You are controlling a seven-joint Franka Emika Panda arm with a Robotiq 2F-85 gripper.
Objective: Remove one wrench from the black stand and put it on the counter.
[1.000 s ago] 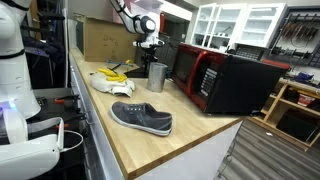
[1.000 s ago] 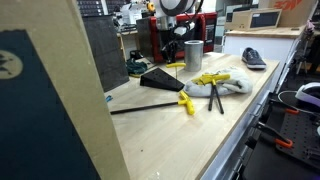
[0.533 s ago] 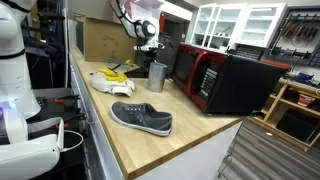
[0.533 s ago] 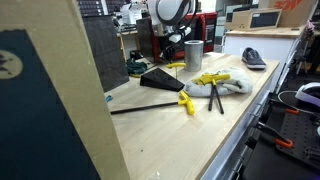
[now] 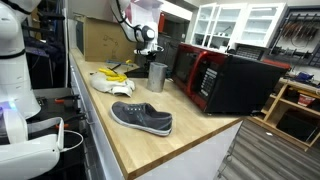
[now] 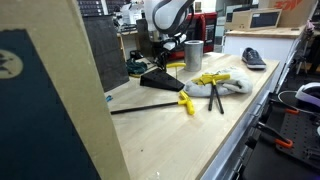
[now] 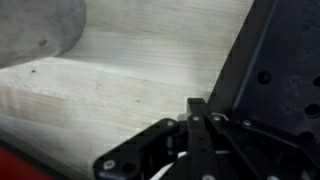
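Note:
The black stand [image 6: 158, 80] is a low dark wedge on the wooden counter [image 6: 200, 130], left of the steel cup [image 6: 193, 52]. In the wrist view it shows as a black perforated panel [image 7: 270, 70] at the right. My gripper [image 6: 160, 60] hangs just above the stand, and in an exterior view [image 5: 148, 57] it is at the back beside the steel cup [image 5: 157, 75]. In the wrist view the fingers [image 7: 195, 108] are pressed together over the pale counter [image 7: 120, 80], right by the stand's edge. I cannot make out a wrench between them.
A red-and-black microwave [image 5: 225, 80] stands behind the cup. A white cloth with yellow-handled tools [image 6: 212, 82] lies mid-counter, and a grey shoe [image 5: 140, 118] lies nearer the end. A long dark rod [image 6: 145, 107] lies on the counter. A grey rounded object [image 7: 40, 25] fills the wrist view's corner.
My gripper has moved away from the steel cup and down toward the black stand. Nothing else has moved.

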